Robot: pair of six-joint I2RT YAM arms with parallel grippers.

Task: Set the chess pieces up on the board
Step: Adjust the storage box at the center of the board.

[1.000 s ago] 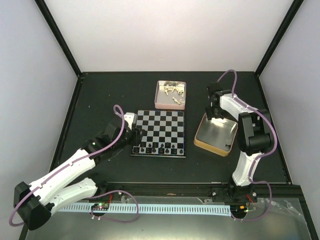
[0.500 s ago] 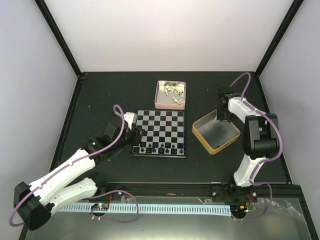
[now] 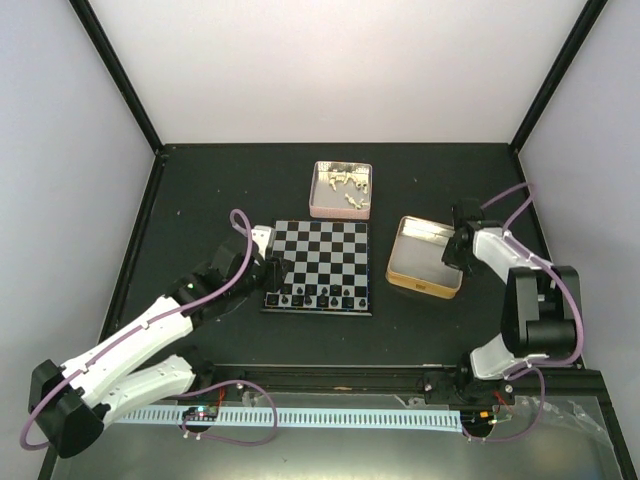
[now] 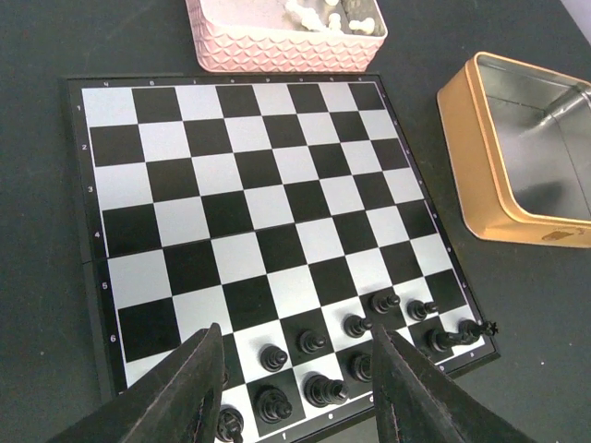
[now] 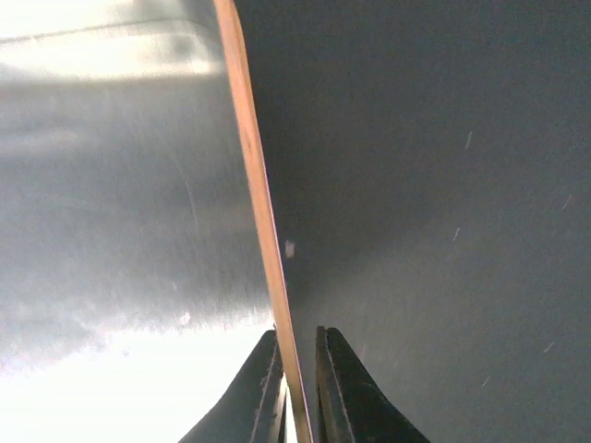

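Note:
The board lies mid-table. Several black chess pieces stand in its two near rows. Cream-white pieces lie loose in a pink tin behind the board. My left gripper hangs open above the black pieces at the board's near left, holding nothing. My right gripper is shut on the right wall of an orange tin, with one finger inside it and one outside.
The orange tin has a bare metal floor and sits just right of the board. Black frame rails border the dark table on all sides. Both arm bases stand at the near edge.
The right gripper moved right and toward the near edge and closed on the orange tin's wall. The tin turned but stayed roughly in place. The left arm has not moved.

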